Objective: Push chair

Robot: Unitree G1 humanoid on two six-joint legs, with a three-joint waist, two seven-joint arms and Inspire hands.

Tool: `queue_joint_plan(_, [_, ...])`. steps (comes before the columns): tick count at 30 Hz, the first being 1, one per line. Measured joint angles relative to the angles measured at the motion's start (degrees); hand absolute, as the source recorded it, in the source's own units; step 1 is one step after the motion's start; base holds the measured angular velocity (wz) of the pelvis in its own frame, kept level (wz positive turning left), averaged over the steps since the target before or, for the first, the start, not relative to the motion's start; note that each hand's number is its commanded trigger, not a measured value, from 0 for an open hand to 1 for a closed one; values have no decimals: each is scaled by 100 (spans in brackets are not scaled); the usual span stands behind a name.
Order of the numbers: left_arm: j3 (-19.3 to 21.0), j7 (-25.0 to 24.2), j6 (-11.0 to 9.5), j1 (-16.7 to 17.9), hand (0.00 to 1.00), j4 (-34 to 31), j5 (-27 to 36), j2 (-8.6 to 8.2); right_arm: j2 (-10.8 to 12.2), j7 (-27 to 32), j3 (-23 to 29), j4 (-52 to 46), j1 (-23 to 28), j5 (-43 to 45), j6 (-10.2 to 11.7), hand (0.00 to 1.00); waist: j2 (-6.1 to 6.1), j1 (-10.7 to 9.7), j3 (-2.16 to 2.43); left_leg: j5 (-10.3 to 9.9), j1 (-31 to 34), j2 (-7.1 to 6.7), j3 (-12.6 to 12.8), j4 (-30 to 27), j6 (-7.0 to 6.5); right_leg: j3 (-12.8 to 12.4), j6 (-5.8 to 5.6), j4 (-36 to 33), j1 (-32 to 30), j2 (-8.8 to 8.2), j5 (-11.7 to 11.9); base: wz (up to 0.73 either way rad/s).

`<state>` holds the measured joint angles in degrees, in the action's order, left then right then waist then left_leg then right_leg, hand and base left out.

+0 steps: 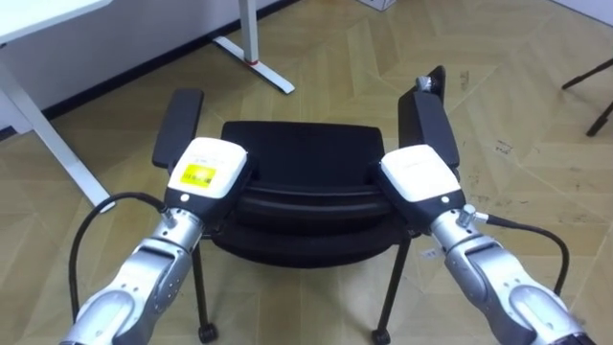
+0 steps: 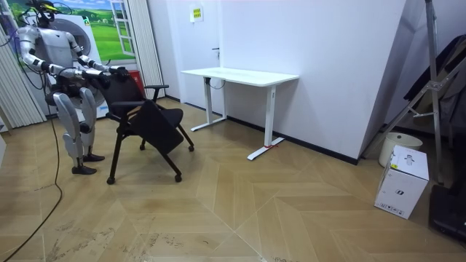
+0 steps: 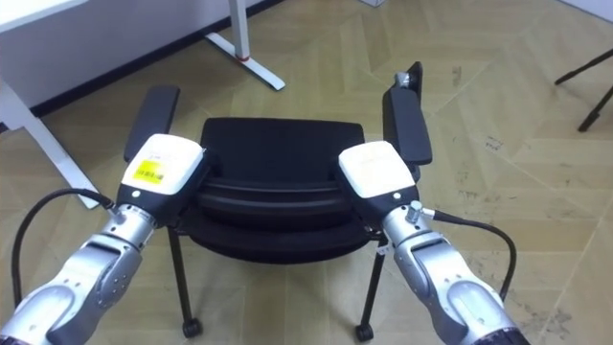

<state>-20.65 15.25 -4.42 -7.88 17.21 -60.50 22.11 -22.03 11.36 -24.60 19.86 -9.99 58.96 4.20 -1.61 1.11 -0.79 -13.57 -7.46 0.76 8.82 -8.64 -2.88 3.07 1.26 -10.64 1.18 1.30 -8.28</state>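
The black chair (image 1: 302,144) is touched at its backrest's top edge by the left hand (image 1: 204,168) and the right hand (image 1: 419,172); the fingers are hidden, so their state cannot be told.

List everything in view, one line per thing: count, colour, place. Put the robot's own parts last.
chair: one, black, on casters, right in front of the robot, backrest toward it.
armrests: two, black, either side of the seat.
desk: one, white, against the wall beyond the chair.
box: one, white, on the floor at the room view's right.
metal frame: one, grey, behind the box at the room view's right edge.
floor: one, light wood, herringbone pattern.
left hand: one, white back, at the backrest's top, left side.
right hand: one, white back, at the backrest's top, right side.
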Motion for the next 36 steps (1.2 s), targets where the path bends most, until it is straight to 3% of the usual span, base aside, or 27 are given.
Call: queue_joint_plan(36, [-5, -93, -52, -8, 100, 99, -30, -53, 10, 117, -5, 196, 31, 57, 88, 100, -36, -3, 21, 0, -130, 1, -25, -32, 0, 59, 0, 97, 217, -12, 0, 1])
